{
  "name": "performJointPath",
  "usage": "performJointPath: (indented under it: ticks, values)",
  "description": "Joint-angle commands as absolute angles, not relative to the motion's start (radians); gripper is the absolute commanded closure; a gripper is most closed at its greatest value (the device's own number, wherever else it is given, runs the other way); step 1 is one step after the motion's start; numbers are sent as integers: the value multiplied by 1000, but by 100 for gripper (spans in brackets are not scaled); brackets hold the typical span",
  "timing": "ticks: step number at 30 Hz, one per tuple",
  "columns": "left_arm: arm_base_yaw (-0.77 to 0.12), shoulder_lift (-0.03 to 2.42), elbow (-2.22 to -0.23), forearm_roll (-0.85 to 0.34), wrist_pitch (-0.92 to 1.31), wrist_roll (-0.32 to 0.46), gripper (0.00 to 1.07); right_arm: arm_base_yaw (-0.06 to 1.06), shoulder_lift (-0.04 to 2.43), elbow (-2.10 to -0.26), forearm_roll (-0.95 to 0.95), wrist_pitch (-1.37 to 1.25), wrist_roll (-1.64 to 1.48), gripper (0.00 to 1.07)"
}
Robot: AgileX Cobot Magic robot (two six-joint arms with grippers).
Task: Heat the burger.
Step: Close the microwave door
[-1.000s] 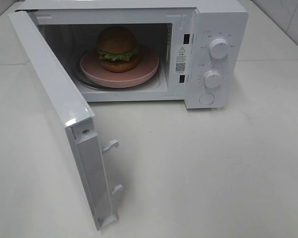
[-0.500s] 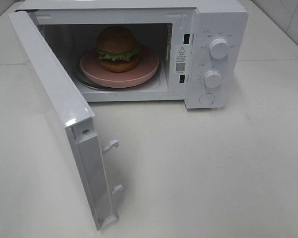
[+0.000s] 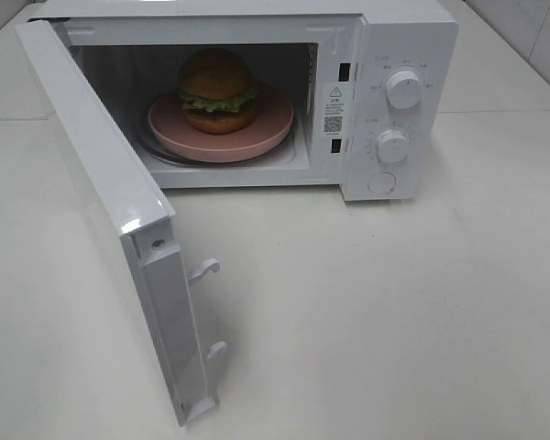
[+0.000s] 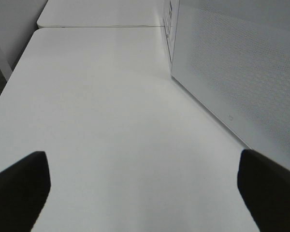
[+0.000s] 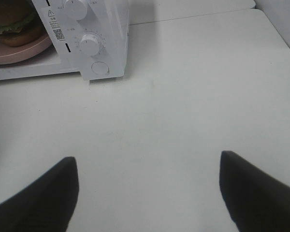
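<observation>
The burger stands upright on a round pink plate inside the white microwave, whose door hangs wide open toward the front left. The right wrist view catches the burger and plate at its edge, beside the microwave's dials. My left gripper is open over bare table, outside the perforated door. My right gripper is open too, well in front of the control panel, holding nothing. Neither arm shows in the high view.
The white table stretches in front of and to the right of the microwave. The open door's two latch hooks stick out toward the middle. A second table abuts at the far side.
</observation>
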State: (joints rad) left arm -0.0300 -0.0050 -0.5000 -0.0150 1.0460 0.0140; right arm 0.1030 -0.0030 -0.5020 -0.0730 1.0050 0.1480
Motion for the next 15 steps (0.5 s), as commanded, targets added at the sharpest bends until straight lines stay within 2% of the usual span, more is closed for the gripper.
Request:
performJointPath:
  ticks: [1,15]
  values:
    - [-27,-25,-496,-19,1037,16,8,94,-32,-500,-75,1001,146,31]
    - [-27,-25,-496,-19,1037,16,8,94,-32,-500,-75,1001,146,31]
